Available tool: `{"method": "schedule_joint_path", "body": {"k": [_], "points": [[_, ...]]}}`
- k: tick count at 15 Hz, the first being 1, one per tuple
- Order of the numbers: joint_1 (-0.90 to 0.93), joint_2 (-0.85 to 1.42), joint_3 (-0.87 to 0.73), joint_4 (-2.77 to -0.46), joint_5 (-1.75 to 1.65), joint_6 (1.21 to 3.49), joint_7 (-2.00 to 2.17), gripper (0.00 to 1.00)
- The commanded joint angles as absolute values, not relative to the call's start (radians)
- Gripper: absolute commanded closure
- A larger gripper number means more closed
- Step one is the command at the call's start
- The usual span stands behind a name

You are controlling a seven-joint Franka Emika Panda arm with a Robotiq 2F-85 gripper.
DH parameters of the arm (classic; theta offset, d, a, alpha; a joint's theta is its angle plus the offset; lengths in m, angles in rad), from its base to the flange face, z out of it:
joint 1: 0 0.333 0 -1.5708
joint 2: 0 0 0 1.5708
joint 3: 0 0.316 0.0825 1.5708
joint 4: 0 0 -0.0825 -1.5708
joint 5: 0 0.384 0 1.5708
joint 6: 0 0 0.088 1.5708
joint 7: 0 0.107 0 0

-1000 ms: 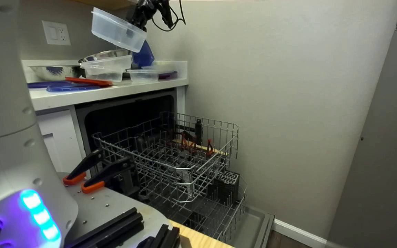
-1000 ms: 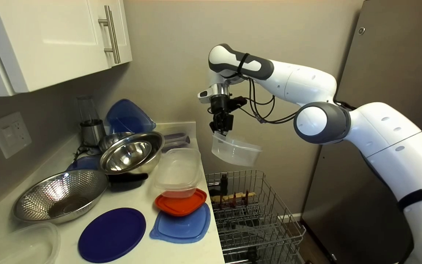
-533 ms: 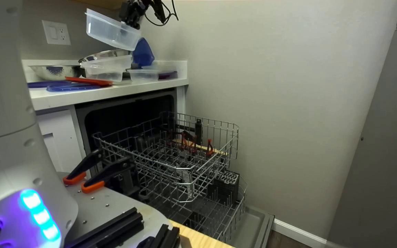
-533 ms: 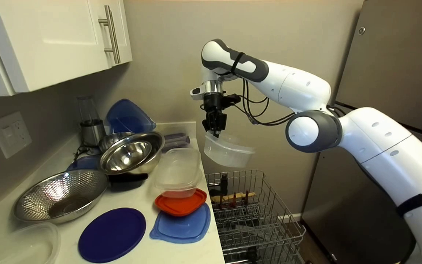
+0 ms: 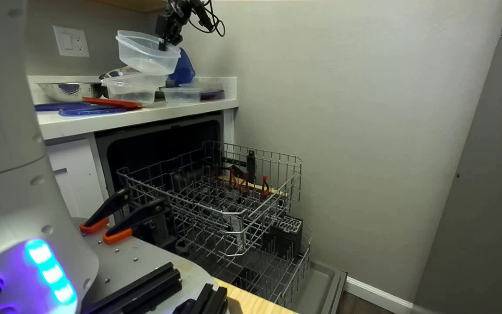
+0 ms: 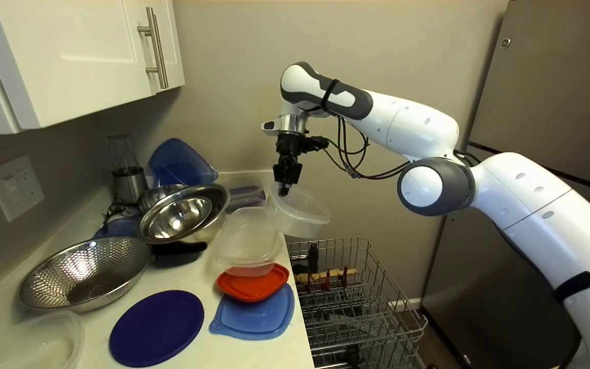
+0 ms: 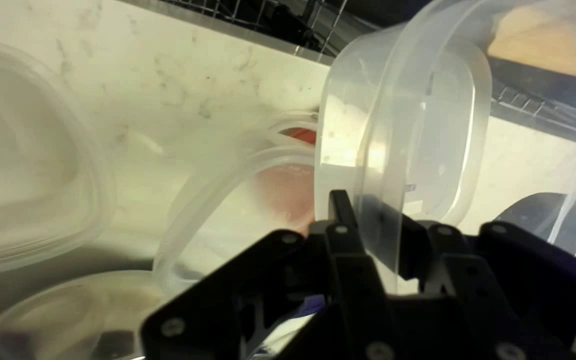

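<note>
1 held clear container [image 5: 146, 61] now hangs lower.

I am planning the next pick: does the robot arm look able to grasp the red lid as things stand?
Probably not: its gripper is closed on the wall of a clear container, so it is not free. Part of the red lid also shows through a neighbouring container, though the rest looks uncovered.

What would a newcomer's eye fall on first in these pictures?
Likely the clear tub, tilted in midair near the counter, its wall pinched by the gripper. Next may come the glowing lights on the robot's base in an exterior view, and the red lid overlapping a light blue lid on the counter.
</note>
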State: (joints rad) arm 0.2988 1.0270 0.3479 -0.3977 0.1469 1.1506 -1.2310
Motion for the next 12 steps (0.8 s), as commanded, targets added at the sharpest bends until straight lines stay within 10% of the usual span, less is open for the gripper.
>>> {"method": "schedule_joint_path", "body": {"k": [1,12], "points": [[0.284,1.024,0.360,-0.412,0.187,1.281,-1.127,0.96],[0.269,1.047,0.425,-0.431,0.284,1.443,-1.067,0.96]]}}
